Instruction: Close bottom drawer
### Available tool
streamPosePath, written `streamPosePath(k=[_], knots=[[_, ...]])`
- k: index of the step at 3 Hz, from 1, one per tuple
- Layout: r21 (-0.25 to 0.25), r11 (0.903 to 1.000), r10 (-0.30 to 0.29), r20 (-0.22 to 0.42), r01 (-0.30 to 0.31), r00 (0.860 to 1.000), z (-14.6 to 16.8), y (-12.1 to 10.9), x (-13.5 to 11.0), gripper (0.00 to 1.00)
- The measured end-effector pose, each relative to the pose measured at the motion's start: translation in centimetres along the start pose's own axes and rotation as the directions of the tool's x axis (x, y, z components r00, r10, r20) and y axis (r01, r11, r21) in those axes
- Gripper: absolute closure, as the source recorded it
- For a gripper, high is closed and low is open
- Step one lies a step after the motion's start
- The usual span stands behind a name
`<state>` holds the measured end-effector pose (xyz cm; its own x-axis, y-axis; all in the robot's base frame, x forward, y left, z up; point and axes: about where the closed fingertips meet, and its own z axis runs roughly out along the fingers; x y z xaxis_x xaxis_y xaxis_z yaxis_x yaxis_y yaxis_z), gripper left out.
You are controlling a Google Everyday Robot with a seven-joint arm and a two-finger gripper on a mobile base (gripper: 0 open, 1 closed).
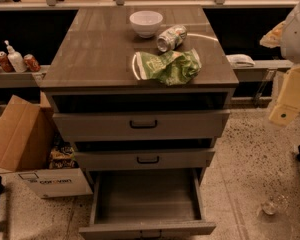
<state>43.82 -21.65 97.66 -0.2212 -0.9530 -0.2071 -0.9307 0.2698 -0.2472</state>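
Looking down on a grey wood-grain cabinet (pixel 90 54) standing on a speckled terrazzo floor (pixel 250 154). All three drawers are out. The bottom drawer (pixel 147 199) is pulled furthest toward the near edge, with its grey box interior exposed and its front panel at the frame bottom. The middle drawer (pixel 145 159) and top drawer (pixel 140 125) are only part open.

On the cabinet top sit a white bowl (pixel 146 23) at the far side, a crushed can (pixel 171 37) lying on its side just right of it, and a green chip bag (pixel 169 66) nearer.

An open cardboard box (pixel 20 136) is on the floor to the left. Behind it is a low shelf (pixel 20 78) holding soda cans and a pump bottle (pixel 14 58). The gripper (pixel 285 109) hangs at the right edge, well apart from the cabinet; it is spread wide open.
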Motion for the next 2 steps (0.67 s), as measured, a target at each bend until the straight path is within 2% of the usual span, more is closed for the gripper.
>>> streamPosePath(k=[1,2], knots=[[0.000,1.0000,0.000,0.000,0.000,1.000,0.01,0.00,0.00,0.00],[-0.004,1.0000,0.004,0.033,-0.004,0.999,0.95,-0.09,-0.16,0.00]])
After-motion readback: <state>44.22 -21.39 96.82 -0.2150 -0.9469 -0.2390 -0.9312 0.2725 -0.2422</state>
